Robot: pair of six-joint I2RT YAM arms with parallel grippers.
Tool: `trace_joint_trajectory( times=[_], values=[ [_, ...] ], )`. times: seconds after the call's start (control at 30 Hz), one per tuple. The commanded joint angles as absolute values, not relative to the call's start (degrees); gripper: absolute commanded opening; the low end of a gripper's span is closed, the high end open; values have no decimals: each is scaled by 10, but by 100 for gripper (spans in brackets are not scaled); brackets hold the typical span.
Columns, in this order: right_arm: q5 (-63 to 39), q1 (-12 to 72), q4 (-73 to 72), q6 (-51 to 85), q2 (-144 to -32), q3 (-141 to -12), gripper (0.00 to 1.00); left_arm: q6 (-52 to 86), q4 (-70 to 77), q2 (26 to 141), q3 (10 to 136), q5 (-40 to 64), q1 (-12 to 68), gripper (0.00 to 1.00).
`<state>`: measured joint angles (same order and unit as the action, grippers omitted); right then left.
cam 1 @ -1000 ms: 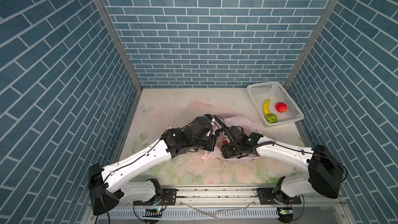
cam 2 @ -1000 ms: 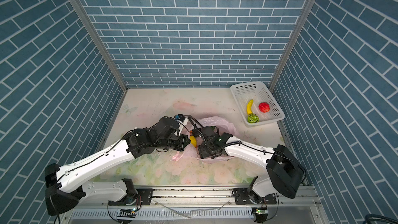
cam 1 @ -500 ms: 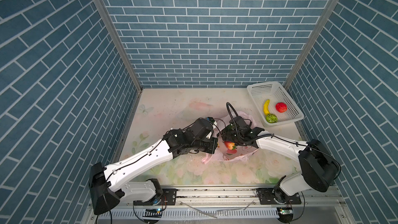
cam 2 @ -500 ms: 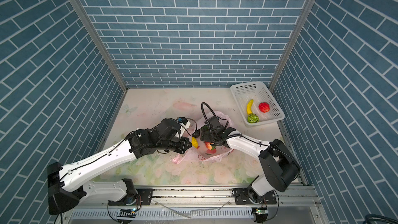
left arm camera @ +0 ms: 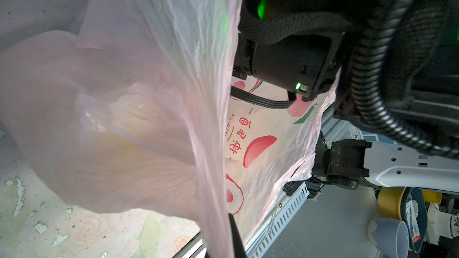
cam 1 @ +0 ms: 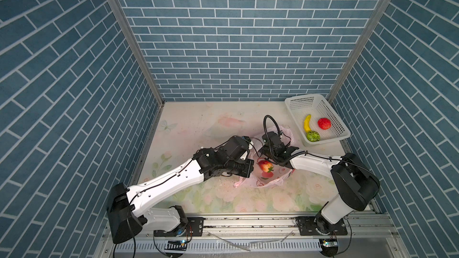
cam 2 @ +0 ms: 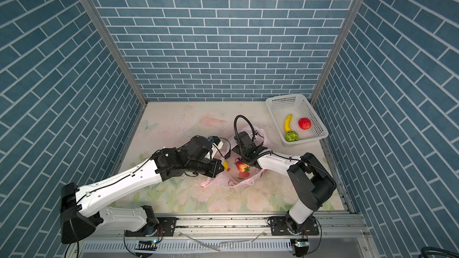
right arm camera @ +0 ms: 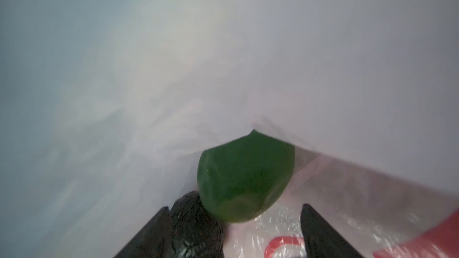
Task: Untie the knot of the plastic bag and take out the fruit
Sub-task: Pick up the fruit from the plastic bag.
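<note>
**Right Pincer Inside the Bag**

My left pincer (cam 1: 249, 170) is pressing together on a fold of the plastic bag (left arm camera: 139, 75), and the film is running taut from its tip. My right pincer (right arm camera: 234, 209) is standing spread inside the bag, gripping nothing. A green fruit (right arm camera: 246, 177) is lying just ahead, between its fingers (right arm camera: 149, 232). A dark round piece (right arm camera: 193, 222) is touching one finger. A strawberry (cam 1: 265, 166) is lying in the bag, just beside my left pincer's tip.

pale pink bag (left arm camera: 139, 70) with red prints (left arm camera: 258, 148), red strawberry (cam 1: 265, 166), white perforated basket (cam 1: 301, 101), blue brick walls (cam 1: 223, 33)
</note>
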<state>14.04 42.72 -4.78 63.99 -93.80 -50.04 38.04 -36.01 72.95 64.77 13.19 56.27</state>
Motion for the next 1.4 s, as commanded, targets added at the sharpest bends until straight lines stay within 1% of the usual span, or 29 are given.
trace_joint_trajectory(
  times=[0.0, 0.33, 0.4, 0.7, 0.77, 1.07, 1.37],
  values=[
    [186, 425, -81, 682, -959, -490, 81, 371, -358, 731, 649, 138, 565, 0],
    [180, 418, -115, 685, -1035, -520, 82, 369, -365, 731, 650, 142, 568, 0],
    [179, 418, -118, 684, -1045, -524, 81, 369, -367, 731, 649, 141, 567, 0],
    [183, 417, -129, 663, -1025, -510, 52, 369, -367, 734, 647, 138, 568, 0],
    [179, 417, -129, 655, -1014, -506, 48, 370, -363, 737, 647, 136, 567, 0],
    [102, 429, -88, 624, -950, -493, 45, 366, -359, 745, 655, 115, 567, 0],
    [49, 470, 77, 589, -832, -475, 44, 371, -356, 733, 656, 72, 565, 0]
  ],
)
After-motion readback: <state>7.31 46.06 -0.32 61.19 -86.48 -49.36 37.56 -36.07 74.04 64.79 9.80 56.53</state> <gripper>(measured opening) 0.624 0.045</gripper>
